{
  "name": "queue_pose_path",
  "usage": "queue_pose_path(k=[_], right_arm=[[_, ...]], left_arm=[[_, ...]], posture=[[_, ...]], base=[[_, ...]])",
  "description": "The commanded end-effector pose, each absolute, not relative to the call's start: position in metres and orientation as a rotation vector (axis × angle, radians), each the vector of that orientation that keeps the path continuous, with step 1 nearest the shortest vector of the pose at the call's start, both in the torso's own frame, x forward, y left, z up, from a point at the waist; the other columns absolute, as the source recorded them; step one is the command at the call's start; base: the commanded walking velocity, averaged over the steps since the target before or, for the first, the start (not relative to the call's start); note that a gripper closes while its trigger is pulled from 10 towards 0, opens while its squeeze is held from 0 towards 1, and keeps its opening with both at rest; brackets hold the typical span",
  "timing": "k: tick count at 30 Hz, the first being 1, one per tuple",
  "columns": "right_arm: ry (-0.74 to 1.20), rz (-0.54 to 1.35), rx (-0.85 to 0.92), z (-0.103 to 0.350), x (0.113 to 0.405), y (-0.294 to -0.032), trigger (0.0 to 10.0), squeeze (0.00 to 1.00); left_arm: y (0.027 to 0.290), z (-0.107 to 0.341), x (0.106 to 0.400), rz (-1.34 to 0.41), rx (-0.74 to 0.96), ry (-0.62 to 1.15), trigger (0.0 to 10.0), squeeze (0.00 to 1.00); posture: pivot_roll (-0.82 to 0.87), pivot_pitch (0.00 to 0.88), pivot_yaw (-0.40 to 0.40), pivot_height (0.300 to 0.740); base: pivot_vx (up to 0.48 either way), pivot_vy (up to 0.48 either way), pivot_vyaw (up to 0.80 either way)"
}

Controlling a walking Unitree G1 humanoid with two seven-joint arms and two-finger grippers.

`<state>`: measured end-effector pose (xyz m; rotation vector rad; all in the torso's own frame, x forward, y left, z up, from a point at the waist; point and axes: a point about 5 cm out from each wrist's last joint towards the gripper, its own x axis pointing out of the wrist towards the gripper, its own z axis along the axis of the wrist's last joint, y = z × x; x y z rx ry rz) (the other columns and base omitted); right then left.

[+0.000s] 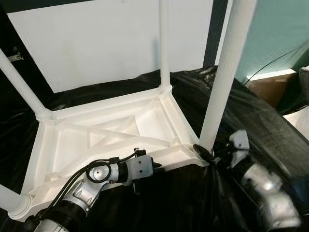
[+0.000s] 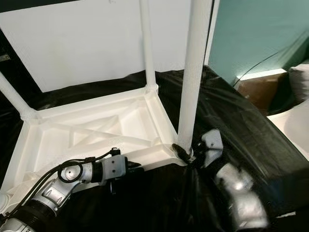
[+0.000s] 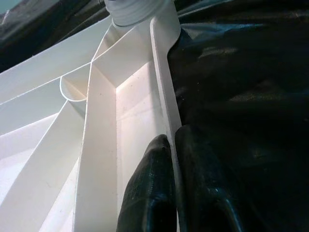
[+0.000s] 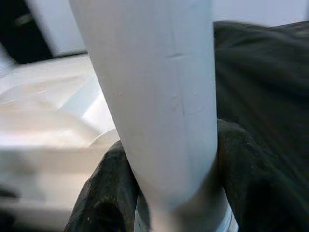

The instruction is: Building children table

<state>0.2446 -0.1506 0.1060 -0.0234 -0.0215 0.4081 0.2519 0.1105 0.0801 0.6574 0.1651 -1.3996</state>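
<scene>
Left eye view: white table (image 1: 96, 137) upside down on black sheet (image 1: 260, 121), legs up. Left gripper (image 3: 175, 159) pinching table's near rim, one finger each side. Right gripper (image 1: 208, 153) hugging bottom of near right leg (image 1: 223, 77), fingers (image 4: 104, 193) pressed on both sides.

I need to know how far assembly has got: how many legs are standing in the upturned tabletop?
4: far-left corner leg, far-right corner leg, near-right leg gripped by the right pincer, and near-left corner leg.
</scene>
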Motion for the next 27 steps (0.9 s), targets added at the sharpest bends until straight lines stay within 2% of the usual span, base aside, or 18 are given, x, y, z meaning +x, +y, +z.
queue_pose_path(k=[1, 3, 4, 5, 8, 10, 12, 13, 14, 18, 19, 24, 25, 27], right_arm=[[-0.013, 0.357, 0.028, 0.101, 0.241, -0.140, 0.0, 0.00], [-0.007, 0.110, 0.053, 0.096, 0.238, -0.160, 0.0, 0.00], [-0.007, 0.110, 0.053, 0.096, 0.238, -0.160, 0.0, 0.00], [-0.003, -0.013, 0.043, 0.095, 0.237, -0.173, 0.0, 0.00], [-0.001, -0.086, 0.034, 0.095, 0.236, -0.181, 0.0, 0.00], [0.005, -0.243, 0.070, 0.097, 0.236, -0.192, 0.0, 0.00], [0.014, -0.304, 0.094, 0.098, 0.236, -0.194, 0.0, 0.00], [0.013, -0.310, 0.105, 0.099, 0.238, -0.192, 1.4, 0.00], [0.015, -0.271, 0.100, 0.100, 0.240, -0.185, 10.0, 0.00], [0.016, -0.186, 0.076, 0.100, 0.243, -0.172, 10.0, 0.00], [-0.002, -0.130, 0.068, 0.103, 0.246, -0.168, 10.0, 1.00], [-0.027, 0.006, 0.051, 0.109, 0.252, -0.161, 10.0, 1.00], [-0.039, 0.096, 0.023, 0.112, 0.254, -0.158, 10.0, 0.18], [-0.045, 0.159, 0.002, 0.114, 0.255, -0.155, 10.0, 0.18]], left_arm=[[0.126, 0.024, 0.218, -1.493, 0.631, 0.504, 10.0, 0.00], [0.127, 0.024, 0.217, -1.492, 0.627, 0.510, 10.0, 0.00], [0.127, 0.024, 0.217, -1.492, 0.627, 0.510, 10.0, 0.00], [0.127, 0.024, 0.216, -1.494, 0.629, 0.514, 10.0, 0.00], [0.128, 0.024, 0.216, -1.495, 0.630, 0.517, 10.0, 0.00], [0.128, 0.025, 0.217, -1.498, 0.636, 0.512, 10.0, 0.00], [0.127, 0.026, 0.218, -1.495, 0.636, 0.506, 10.0, 0.00], [0.127, 0.027, 0.218, -1.494, 0.635, 0.501, 10.0, 0.00], [0.127, 0.027, 0.219, -1.497, 0.637, 0.500, 10.0, 0.00], [0.126, 0.027, 0.219, -1.503, 0.640, 0.502, 10.0, 0.00], [0.125, 0.027, 0.219, -1.502, 0.639, 0.502, 10.0, 0.00], [0.124, 0.027, 0.219, -1.498, 0.637, 0.501, 10.0, 0.00], [0.124, 0.027, 0.219, -1.496, 0.635, 0.499, 10.0, 0.00], [0.123, 0.027, 0.220, -1.495, 0.634, 0.498, 10.0, 0.00]], posture=[[-0.03, 0.022, -0.001, 0.740], [-0.03, 0.025, 0.002, 0.740], [-0.03, 0.025, 0.002, 0.740], [-0.04, 0.026, 0.005, 0.740], [-0.04, 0.026, 0.005, 0.740], [-0.04, 0.026, 0.004, 0.740], [-0.04, 0.025, 0.005, 0.740], [-0.04, 0.023, 0.008, 0.740], [-0.04, 0.022, 0.008, 0.740], [-0.04, 0.019, 0.008, 0.740], [-0.04, 0.018, 0.003, 0.740], [-0.04, 0.016, 0.000, 0.740], [-0.04, 0.014, -0.005, 0.740], [-0.04, 0.013, -0.007, 0.740]], base=[[0.000, 0.000, 0.00], [0.000, 0.000, 0.00], [0.000, 0.000, 0.00], [0.000, 0.000, 0.00], [0.000, 0.000, 0.00], [0.000, 0.000, 0.00], [0.000, 0.000, 0.00], [0.000, 0.000, 0.00], [0.000, 0.000, 0.00], [0.000, 0.000, 0.00], [0.000, 0.000, 0.00], [0.000, 0.000, 0.00], [0.000, 0.000, 0.00], [0.000, 0.000, 0.00]])
